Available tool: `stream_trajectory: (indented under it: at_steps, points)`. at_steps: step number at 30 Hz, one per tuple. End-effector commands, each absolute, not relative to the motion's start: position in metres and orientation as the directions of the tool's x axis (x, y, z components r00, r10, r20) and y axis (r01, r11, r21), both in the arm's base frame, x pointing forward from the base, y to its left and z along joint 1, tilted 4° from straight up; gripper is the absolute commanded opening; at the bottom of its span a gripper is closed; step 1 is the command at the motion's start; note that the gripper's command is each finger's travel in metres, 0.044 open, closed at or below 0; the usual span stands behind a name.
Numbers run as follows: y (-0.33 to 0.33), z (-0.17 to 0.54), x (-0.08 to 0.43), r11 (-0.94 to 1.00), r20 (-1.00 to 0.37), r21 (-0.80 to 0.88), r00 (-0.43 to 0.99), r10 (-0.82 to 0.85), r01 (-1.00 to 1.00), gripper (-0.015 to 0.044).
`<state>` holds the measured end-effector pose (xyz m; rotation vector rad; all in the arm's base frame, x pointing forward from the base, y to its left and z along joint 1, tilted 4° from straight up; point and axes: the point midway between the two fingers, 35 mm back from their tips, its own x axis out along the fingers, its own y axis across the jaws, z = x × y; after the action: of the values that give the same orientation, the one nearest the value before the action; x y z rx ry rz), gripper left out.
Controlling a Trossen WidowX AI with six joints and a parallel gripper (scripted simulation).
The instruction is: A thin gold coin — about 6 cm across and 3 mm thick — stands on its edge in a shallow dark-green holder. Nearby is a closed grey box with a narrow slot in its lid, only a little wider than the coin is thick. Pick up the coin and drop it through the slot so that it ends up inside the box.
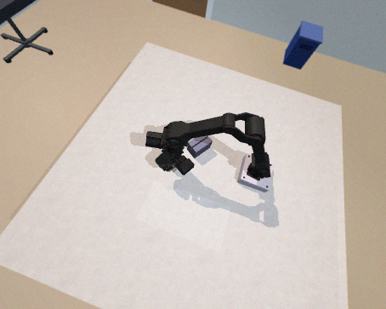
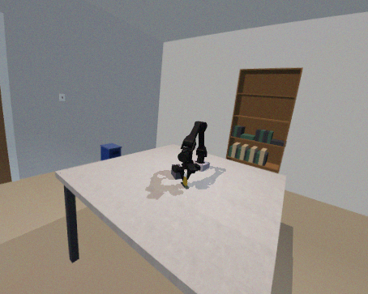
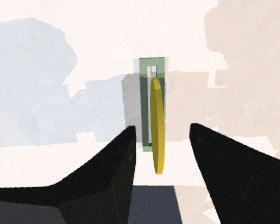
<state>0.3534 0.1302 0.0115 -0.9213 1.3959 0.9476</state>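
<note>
The gold coin stands on edge in the dark-green holder. My gripper is open above it, pointing down. In the wrist view the coin lies between the two fingertips, nearer the left one, with a gap on each side. The coin's flat faces point towards the fingers. In the top view the gripper hides nearly all of the coin and holder. The closed grey box stands close by, with a dark slot line across its lid; the slot is out of the wrist view.
The arm's pale base plate stands on the white table, beyond the box from the coin. The arm's upper links arch over near the box. A blue bin stands on the floor beyond the table.
</note>
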Motion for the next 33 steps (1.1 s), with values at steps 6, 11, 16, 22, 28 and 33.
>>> stream_trajectory:
  at_steps: [6, 11, 16, 22, 28, 33]
  points:
    - [0.130, -0.005, 0.350, 0.369, -0.999, 0.038, -0.043, -0.004, -0.929, 0.0161]
    - [0.129, -0.013, 0.349, 0.369, -0.999, 0.038, -0.043, -0.004, -0.929, 0.0161]
    - [0.129, -0.021, 0.348, 0.369, -0.999, 0.038, -0.043, -0.004, -0.929, 0.0161]
    - [0.129, -0.024, 0.348, 0.369, -0.999, 0.038, -0.043, -0.004, -0.929, 0.0082]
    - [0.129, -0.024, 0.348, 0.369, -0.999, 0.038, -0.043, -0.004, -0.929, 0.0000]
    - [0.129, -0.024, 0.348, 0.369, -0.999, 0.038, -0.043, -0.004, -0.929, 0.0000]
